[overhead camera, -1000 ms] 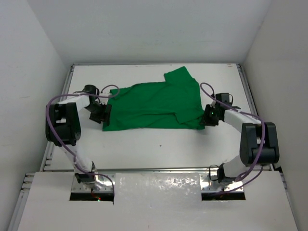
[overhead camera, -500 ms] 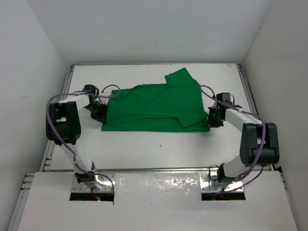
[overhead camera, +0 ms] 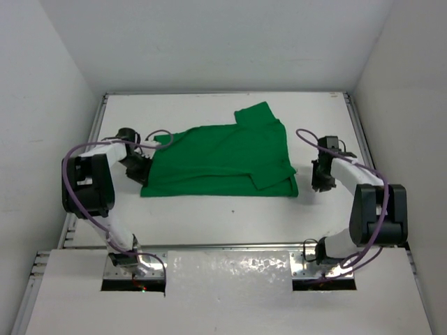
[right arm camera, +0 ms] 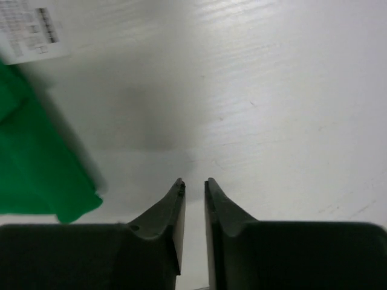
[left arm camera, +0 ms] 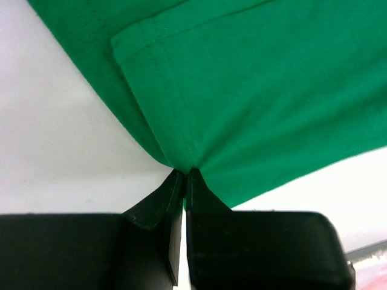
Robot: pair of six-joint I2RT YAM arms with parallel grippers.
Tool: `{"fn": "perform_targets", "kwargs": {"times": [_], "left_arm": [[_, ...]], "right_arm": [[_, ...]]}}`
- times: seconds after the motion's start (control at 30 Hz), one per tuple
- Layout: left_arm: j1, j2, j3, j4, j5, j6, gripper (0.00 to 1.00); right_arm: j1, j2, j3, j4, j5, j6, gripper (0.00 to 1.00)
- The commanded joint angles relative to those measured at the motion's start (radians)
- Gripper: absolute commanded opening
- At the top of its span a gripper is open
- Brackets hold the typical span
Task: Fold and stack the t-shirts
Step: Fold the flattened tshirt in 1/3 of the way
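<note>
The green t-shirt (overhead camera: 223,157) lies spread and partly folded on the white table (overhead camera: 230,213), one sleeve pointing to the back. My left gripper (overhead camera: 142,171) is shut on the shirt's left edge; in the left wrist view its tips (left arm camera: 183,172) pinch a bunched fold of the green cloth (left arm camera: 254,90). My right gripper (overhead camera: 320,183) sits just right of the shirt's near right corner, apart from it. In the right wrist view its jaws (right arm camera: 193,181) stand slightly apart over bare table, with the shirt's corner (right arm camera: 30,169) off to the left.
White walls enclose the table on the left, back and right. A metal rail (overhead camera: 360,132) runs along the table's right edge near my right arm. A white printed label (right arm camera: 33,30) shows by the green cloth in the right wrist view.
The right gripper has let go of the shirt's right corner and moved right and nearer. The left gripper has pulled the shirt's left edge nearer. The shirt has shifted left.
</note>
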Motion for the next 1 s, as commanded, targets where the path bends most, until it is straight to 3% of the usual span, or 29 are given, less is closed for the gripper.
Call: {"fn": "perform_targets", "kwargs": {"times": [0.0,0.07,0.1,0.13,0.2,0.27,0.37,0.5,0.63,0.83,0.93,0.97], "left_arm": [[0.013,-0.061,-0.01,-0.024,0.035,0.036,0.0],[0.013,-0.072,-0.011,-0.026,0.045,0.033,0.0],[0.011,-0.074,-0.011,-0.024,0.044,0.03,0.0],[0.011,-0.074,-0.008,-0.023,0.036,0.029,0.0],[0.011,-0.074,-0.007,-0.02,0.027,0.032,0.0],[0.013,-0.068,0.0,-0.02,0.018,0.035,0.0],[0.011,-0.058,0.01,-0.023,0.009,0.041,0.0],[0.011,-0.054,0.015,-0.021,0.012,0.038,0.0],[0.013,-0.037,0.033,-0.024,0.015,0.035,0.0],[0.011,-0.022,0.056,-0.029,0.004,0.035,0.0],[0.011,-0.015,0.056,-0.027,-0.001,0.036,0.0],[0.013,-0.014,0.056,-0.027,-0.001,0.036,0.0]], "right_arm": [[0.0,-0.113,0.013,0.033,-0.091,-0.011,0.19],[0.035,-0.22,-0.059,0.151,-0.188,0.018,0.31],[0.037,-0.251,-0.141,0.188,-0.237,0.059,0.41],[0.037,-0.272,-0.18,0.218,-0.335,0.087,0.43],[0.037,-0.3,-0.264,0.271,-0.365,0.143,0.42],[0.023,-0.291,-0.286,0.287,-0.399,0.18,0.35],[0.018,-0.294,-0.354,0.43,-0.521,0.269,0.35],[0.034,-0.346,-0.354,0.437,-0.439,0.2,0.42],[0.037,-0.284,-0.366,0.405,-0.368,0.118,0.49],[0.037,-0.179,-0.34,0.524,-0.322,0.081,0.44],[0.037,-0.107,-0.303,0.57,-0.343,0.07,0.32],[0.037,-0.102,-0.302,0.577,-0.354,0.072,0.22]]}}
